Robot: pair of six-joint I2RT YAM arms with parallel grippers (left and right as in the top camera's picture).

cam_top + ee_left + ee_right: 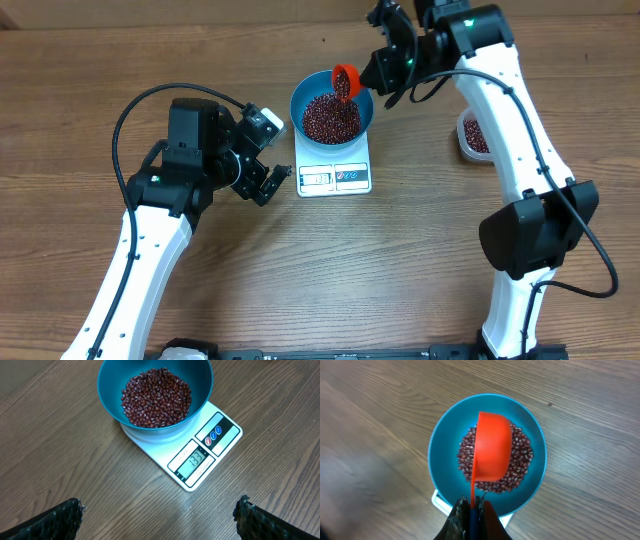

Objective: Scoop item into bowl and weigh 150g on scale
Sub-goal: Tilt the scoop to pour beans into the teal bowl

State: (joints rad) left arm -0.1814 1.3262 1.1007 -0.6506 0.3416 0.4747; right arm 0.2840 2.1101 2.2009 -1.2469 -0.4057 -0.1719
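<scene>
While one bowl (297, 108) of beans (330, 118) sits on the one scale (335, 177), the right gripper (471, 509) clamps one scoop (492, 450) above it and the left gripper (272, 183) gapes empty beside the scale.

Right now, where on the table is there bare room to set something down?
Free: the wide patch of table in front of the scale, between left arm and right arm; also the far-left corner beyond the left gripper. Crowded: around the bowl, with the right gripper holding the scoop over it, and by the tub.
</scene>
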